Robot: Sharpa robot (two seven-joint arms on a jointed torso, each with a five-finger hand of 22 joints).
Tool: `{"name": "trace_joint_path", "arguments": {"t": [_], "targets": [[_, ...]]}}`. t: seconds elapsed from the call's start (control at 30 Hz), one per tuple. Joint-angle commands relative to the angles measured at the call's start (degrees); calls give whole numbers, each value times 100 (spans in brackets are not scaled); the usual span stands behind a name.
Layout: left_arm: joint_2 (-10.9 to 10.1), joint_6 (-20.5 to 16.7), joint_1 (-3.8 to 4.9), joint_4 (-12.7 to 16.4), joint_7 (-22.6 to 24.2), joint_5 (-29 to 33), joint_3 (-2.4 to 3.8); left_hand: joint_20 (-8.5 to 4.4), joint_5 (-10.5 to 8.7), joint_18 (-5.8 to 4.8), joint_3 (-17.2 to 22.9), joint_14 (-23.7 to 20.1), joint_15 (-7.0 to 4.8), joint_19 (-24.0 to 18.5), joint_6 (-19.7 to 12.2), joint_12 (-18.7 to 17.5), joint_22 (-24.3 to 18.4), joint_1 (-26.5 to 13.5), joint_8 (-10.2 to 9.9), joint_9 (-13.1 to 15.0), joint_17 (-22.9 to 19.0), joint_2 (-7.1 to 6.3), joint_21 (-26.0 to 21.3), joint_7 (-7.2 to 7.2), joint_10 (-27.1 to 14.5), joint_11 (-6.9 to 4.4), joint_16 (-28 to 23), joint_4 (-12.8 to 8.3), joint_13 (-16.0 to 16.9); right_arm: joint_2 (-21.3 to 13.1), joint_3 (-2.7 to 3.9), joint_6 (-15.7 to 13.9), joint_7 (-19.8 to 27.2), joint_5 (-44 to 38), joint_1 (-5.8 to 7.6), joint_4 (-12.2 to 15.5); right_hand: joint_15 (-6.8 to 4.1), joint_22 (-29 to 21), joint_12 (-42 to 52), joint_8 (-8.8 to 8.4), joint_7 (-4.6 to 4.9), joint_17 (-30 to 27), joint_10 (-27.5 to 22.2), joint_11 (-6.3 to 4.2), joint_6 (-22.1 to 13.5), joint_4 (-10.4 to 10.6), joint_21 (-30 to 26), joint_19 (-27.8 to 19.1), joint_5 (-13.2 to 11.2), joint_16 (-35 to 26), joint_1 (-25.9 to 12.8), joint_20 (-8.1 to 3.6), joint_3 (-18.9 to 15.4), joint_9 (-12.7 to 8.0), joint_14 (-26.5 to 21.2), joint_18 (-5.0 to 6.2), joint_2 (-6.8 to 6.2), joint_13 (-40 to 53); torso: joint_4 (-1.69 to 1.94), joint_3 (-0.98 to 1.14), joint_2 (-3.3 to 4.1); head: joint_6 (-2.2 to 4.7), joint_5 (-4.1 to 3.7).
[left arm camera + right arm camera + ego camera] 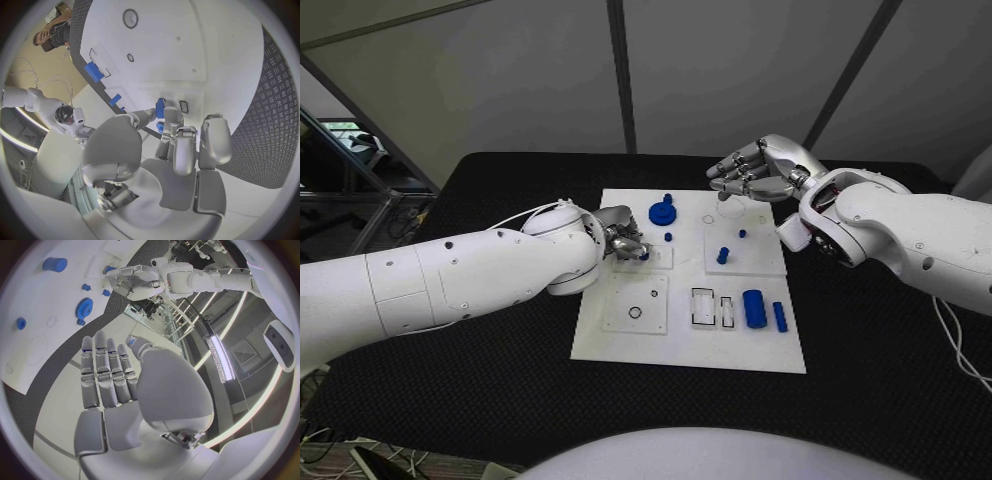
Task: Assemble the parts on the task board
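Observation:
The white task board (687, 345) lies in the middle of the table. My left hand (620, 240) is low over the board's left side and pinches a small blue part (160, 107) between its thumb and fingers (173, 120); the same part (646, 255) peeks out at the fingertips. My right hand (754, 170) hovers above the board's far right corner, fingers (106, 372) stretched out and holding nothing. A blue gear (661, 212) stands at the far middle of the board. A blue peg (723, 255) is upright right of centre.
A blue cylinder (753, 308) and a thin blue bar (779, 316) lie at the board's near right, beside two rectangular slots (704, 306). A black ring (635, 312) marks the near left square. Black matting (502, 390) surrounds the board.

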Motion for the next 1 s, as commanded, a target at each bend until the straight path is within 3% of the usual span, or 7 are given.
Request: {"name": "trace_joint_path", "arguments": {"t": [0.03,0.4,0.83,1.0], "targets": [[21,161,-1,-25,-42,-97,-4,-4,28,-118,878,562,-40,43,-4,49,13,-17,46,-2,1355,54,43,-41,147,-109,20,-865,16,7,4,36,43,-10,10,0,24,-9,-29,-28,45,-5,-38,16,-6,1,-31,11,12,-25,-70,41,-7,8,-5,65,-3,-5,12,-3,0,3,-9],[59,131,6,-63,-38,-98,-3,-8,15,-121,841,563,-43,51,-17,77,30,-90,94,11,1359,67,49,-50,157,-113,23,-848,17,24,4,46,47,-10,10,-13,28,-17,-32,-30,47,-9,-44,20,-8,5,-44,7,18,-34,-77,45,-7,8,-12,65,-1,-5,14,-2,0,-18,-24],[73,467,22,-99,-44,-169,-3,-15,-1,-120,680,563,-52,45,-47,92,31,-162,158,20,1359,25,38,-73,145,-126,24,-875,-12,39,3,75,40,-10,9,-29,31,-22,-33,-33,49,-12,-49,22,-11,7,-54,5,22,-40,-82,48,-7,8,-16,65,1,-5,10,-3,-1,-44,-22],[75,476,29,-121,-42,-181,-3,-15,-14,-120,72,563,-60,45,5,162,44,-536,196,-45,1358,38,21,-107,141,-142,23,-557,-16,33,3,83,37,-10,9,-29,35,-29,-36,-38,53,-16,-57,26,-18,9,-67,2,25,-49,-90,52,-10,8,-23,65,-2,-5,14,-7,-3,-58,-31]]}}
